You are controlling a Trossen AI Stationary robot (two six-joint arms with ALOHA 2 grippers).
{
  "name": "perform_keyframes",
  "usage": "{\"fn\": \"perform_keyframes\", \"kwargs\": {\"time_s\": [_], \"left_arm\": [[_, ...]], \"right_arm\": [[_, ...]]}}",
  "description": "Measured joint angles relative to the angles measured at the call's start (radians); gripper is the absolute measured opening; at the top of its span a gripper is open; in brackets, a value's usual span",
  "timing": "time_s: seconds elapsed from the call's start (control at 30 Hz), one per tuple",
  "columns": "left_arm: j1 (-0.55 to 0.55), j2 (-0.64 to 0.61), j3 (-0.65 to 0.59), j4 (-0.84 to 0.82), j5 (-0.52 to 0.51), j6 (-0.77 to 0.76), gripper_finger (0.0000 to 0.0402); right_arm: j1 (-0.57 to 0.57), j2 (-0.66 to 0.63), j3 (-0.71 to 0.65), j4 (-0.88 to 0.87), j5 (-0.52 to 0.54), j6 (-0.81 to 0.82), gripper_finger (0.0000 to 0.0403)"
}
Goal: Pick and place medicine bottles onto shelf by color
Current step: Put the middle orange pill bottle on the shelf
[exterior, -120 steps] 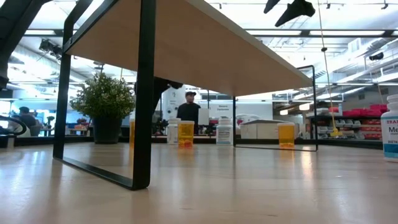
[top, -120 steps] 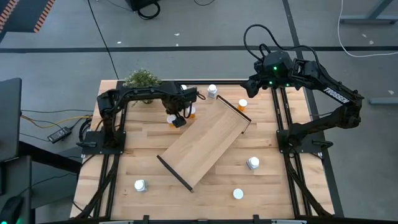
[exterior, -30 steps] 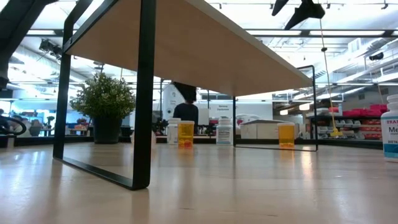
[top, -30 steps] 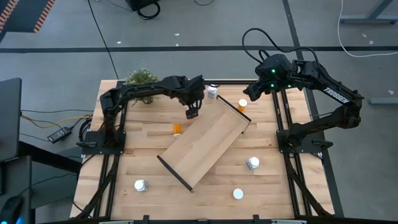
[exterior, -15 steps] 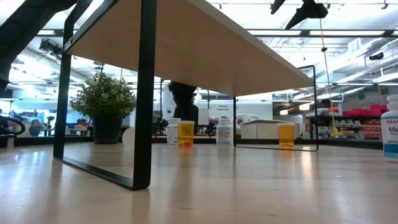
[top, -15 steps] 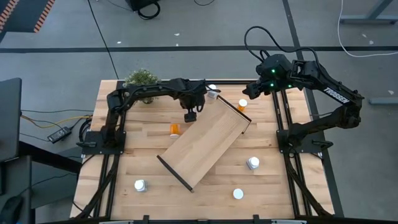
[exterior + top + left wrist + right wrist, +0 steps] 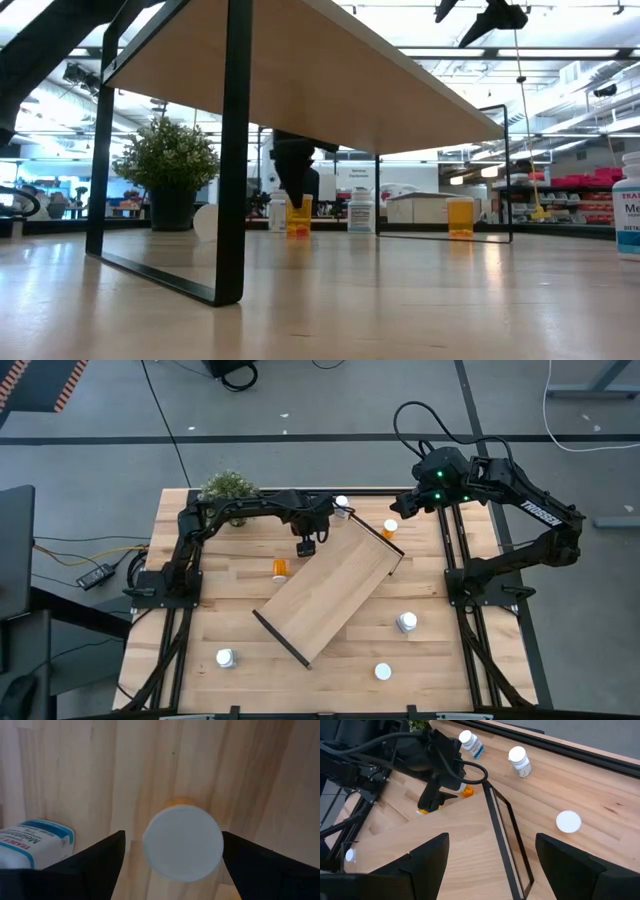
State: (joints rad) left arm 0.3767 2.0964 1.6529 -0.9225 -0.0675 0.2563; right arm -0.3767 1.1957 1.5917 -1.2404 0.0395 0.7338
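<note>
Your left pincer (image 7: 307,545) hangs over the far part of the counter (image 7: 230,600), just off the shelf's (image 7: 330,595) far-left edge. Its fingers (image 7: 95,865) are spread wide, with an upright orange bottle (image 7: 183,841) between them and a gap on one side only. A white bottle with a blue label (image 7: 35,842) stands just beside it. Another orange bottle (image 7: 282,567) lies tipped on the counter, left of the shelf. Your right pincer (image 7: 397,500) waits above the far right corner, fingers (image 7: 570,865) wide apart and holding nothing.
</note>
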Motion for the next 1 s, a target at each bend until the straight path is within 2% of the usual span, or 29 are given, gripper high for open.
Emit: {"fn": "perform_keyframes", "kwargs": {"time_s": [0.43,0.57,0.77,1.0], "left_arm": [[-0.002,0.0,0.0,0.016,0.012,0.025,0.0211],[-0.001,0.0,0.0,0.013,0.013,0.026,0.0209],[0.0,-0.01,0.0,-0.032,0.012,0.025,0.0235],[0.002,-0.079,0.001,-0.064,0.006,-0.015,0.021]], "right_arm": [[0.0,0.0,0.0,0.0,0.0,0.0,0.0303],[0.0,0.0,0.0,0.0,0.0,-0.005,0.0303],[0.0,0.0,0.0,0.0,0.0,-0.012,0.0303],[0.0,0.0,0.0,0.0,0.0,-0.035,0.0303]]}}
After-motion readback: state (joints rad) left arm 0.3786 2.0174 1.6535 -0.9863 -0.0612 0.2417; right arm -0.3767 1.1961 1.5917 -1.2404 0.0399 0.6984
